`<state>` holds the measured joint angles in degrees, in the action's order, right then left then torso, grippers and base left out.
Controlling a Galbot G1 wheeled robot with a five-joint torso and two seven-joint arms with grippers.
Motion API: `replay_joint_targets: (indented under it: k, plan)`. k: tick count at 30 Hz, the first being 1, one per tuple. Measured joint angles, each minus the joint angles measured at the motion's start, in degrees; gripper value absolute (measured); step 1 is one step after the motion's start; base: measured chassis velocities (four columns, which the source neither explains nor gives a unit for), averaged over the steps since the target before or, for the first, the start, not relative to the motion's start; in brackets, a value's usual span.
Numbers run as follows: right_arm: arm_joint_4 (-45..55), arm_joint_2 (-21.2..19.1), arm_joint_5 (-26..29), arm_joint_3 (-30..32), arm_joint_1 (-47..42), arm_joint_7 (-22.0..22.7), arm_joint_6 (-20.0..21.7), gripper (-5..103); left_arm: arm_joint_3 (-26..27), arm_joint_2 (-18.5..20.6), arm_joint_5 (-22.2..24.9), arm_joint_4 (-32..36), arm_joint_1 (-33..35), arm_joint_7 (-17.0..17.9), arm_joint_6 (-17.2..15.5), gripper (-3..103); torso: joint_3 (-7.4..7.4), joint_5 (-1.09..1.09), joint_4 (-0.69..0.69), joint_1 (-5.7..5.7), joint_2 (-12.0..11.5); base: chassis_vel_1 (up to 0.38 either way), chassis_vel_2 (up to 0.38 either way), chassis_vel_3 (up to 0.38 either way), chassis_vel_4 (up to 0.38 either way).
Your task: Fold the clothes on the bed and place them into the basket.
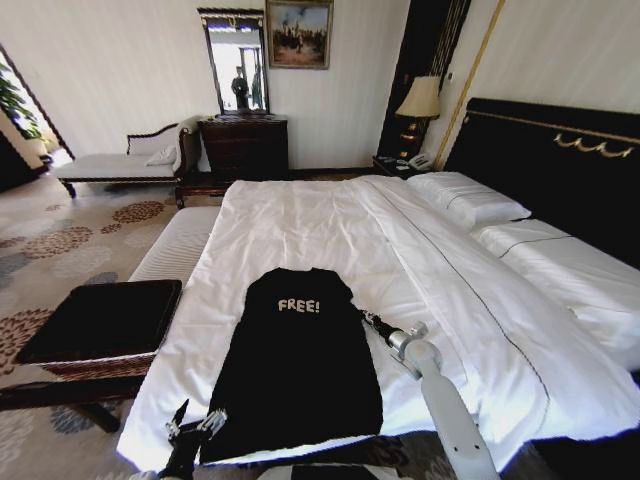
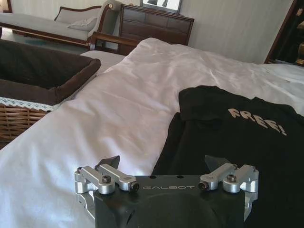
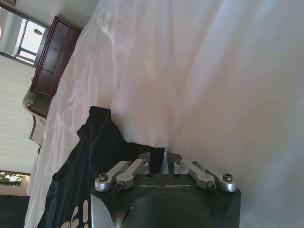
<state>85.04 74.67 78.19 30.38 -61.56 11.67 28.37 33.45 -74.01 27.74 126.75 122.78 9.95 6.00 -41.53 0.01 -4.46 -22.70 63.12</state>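
Observation:
The clothes, one black short-sleeved top (image 1: 300, 370) with white "FREE!" lettering, lie flat near the foot of the white bed (image 1: 330, 220). My left gripper (image 1: 197, 416) is open at the top's lower left corner. In the left wrist view its fingers straddle the hem edge of the top (image 2: 228, 142), spread wide around the left gripper (image 2: 163, 164) centre. My right gripper (image 1: 364, 316) is at the top's right edge beside the sleeve. In the right wrist view the right gripper (image 3: 159, 159) is closing on a corner of the black cloth (image 3: 95, 161). The wicker basket (image 1: 90, 365) stands left of the bed.
The basket (image 2: 23, 116) has a dark lining and sits close to the mattress edge. A pale bench (image 1: 175, 245) runs along the bed's left side. Pillows (image 1: 470, 200) and a black headboard (image 1: 560, 170) are at the right; a chaise (image 1: 120, 165) and dresser (image 1: 245, 145) stand by the far wall.

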Motion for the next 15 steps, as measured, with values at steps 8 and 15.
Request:
replay_joint_targets:
  k: [8, 15]
  plan:
    - [1.10, -0.10, -0.30, -0.11, -0.55, 0.14, -0.01, 1, 0.23, -0.17, 0.66, 0.30, 0.56, -0.02, -0.05, 100, 0.00, 0.00, 0.00, 0.00, 0.00, 0.000, 0.000, 0.000, 0.000]
    - [1.12, -0.41, -0.66, -0.17, -0.30, 0.17, -0.21, 0, 0.46, -0.23, 1.48, 0.29, 0.62, -0.07, -0.05, 100, 0.00, 0.00, -0.01, 0.00, 0.00, 0.000, 0.000, 0.000, 0.000]
